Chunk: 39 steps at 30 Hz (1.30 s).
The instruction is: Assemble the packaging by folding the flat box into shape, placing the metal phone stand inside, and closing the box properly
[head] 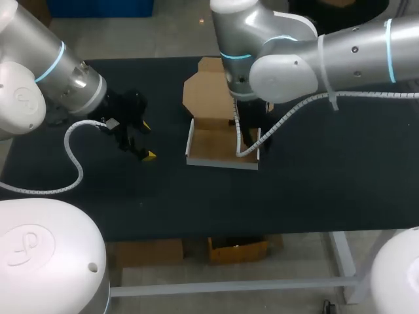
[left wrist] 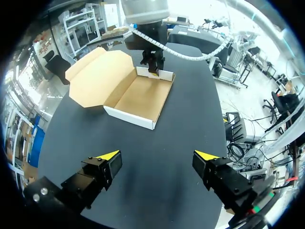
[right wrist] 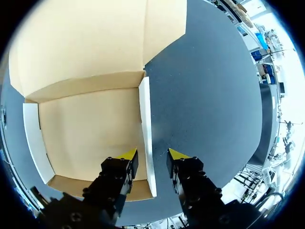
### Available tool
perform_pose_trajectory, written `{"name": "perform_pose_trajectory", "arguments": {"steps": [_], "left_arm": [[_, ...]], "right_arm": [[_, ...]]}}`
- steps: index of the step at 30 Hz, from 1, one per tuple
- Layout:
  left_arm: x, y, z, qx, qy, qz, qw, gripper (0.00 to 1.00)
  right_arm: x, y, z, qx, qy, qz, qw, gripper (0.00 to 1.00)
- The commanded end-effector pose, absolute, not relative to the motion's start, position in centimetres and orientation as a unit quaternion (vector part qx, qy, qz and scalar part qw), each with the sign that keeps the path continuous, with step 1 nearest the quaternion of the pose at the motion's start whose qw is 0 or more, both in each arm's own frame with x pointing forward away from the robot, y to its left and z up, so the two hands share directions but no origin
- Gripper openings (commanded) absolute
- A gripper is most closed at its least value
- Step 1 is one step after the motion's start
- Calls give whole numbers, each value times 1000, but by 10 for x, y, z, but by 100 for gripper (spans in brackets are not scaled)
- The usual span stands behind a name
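The left tool hangs above the dark bench, its two yellow-tipped fingers spread wide with only bare bench surface between them. Ahead of it, well apart, lies the box, a shallow open tray, white outside and brown inside. Its brown lid is folded out flat from one long side. At the tray's far wall stands the right tool, coming down from above, with a white coiled cable trailing off it.
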<state>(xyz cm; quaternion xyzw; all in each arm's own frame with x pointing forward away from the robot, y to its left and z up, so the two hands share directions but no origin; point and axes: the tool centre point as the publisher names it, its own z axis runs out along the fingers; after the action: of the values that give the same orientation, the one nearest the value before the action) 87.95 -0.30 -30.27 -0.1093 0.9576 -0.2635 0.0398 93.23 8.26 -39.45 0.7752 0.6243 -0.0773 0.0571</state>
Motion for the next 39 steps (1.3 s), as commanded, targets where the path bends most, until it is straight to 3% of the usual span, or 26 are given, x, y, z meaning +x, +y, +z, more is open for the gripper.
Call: {"name": "perform_pose_trajectory", "arguments": {"steps": [1,39], "left_arm": [[880,-4,-303,-109,958,-262,40,100],[880,-4,-303,-109,958,-262,40,100]], "right_arm": [[925,79,-393,803,592,-30,57,37],[921,90,-393,771,637,-8,17,42]]}}
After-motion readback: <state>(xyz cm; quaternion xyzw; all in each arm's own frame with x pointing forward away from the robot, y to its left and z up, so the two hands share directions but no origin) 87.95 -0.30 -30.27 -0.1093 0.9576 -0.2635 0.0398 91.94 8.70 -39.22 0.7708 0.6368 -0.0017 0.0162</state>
